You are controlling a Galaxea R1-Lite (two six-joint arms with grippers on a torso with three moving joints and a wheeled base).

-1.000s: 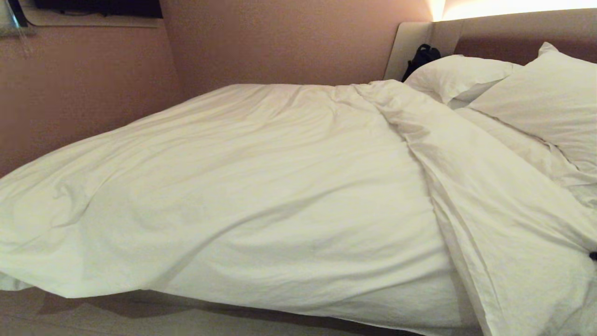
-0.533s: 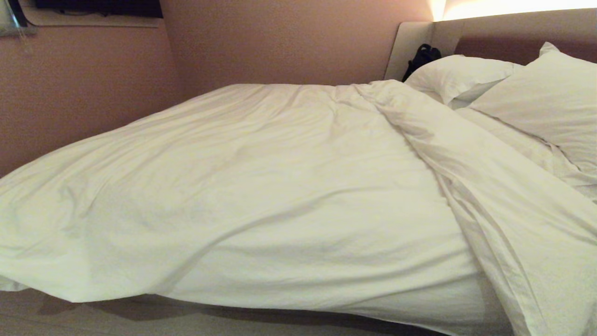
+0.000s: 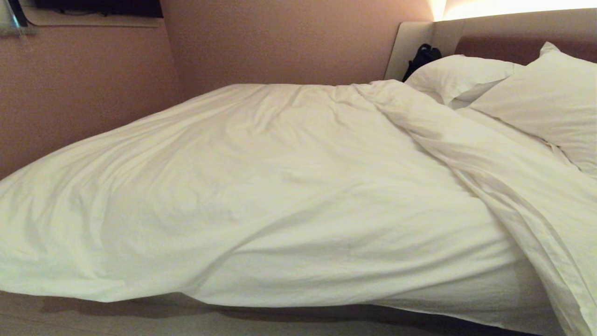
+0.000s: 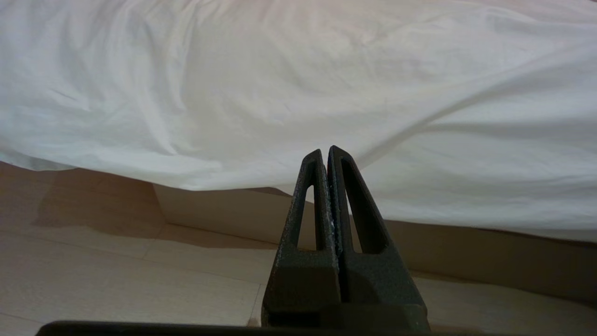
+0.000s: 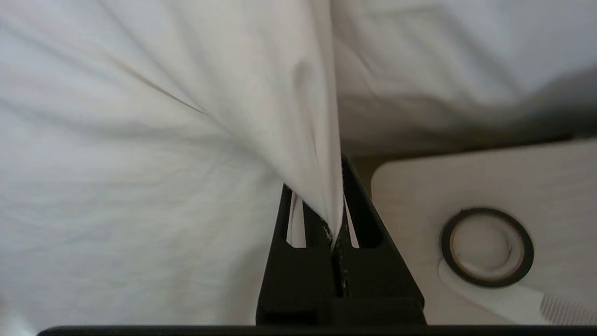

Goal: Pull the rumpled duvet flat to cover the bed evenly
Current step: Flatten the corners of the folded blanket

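Bedside, right gripper (image 5: pixel 336 196) pinching duvet (image 5: pixel 140 186) unseen overhead.

Pinkish-brown walls (image 3: pixel 280 42), pale wood-plank floor (image 4: pixel 116 275), warm light strip (image 3: pixel 513 7) overhead.

Left gripper (image 4: pixel 328 154): matte black, grainy, tapered jaws with slotted cut-outs. Right gripper (image 5: pixel 336 224): same black build.

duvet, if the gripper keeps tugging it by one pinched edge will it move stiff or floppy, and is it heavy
Likely floppy: where the right gripper pinches the duvet, the cloth funnels into a narrow tensioned fold rather than lifting as a sheet. Probably bulky but fairly light for its size, judging by its puffy folds. It may drag unevenly, since long creases run toward the pinched corner.
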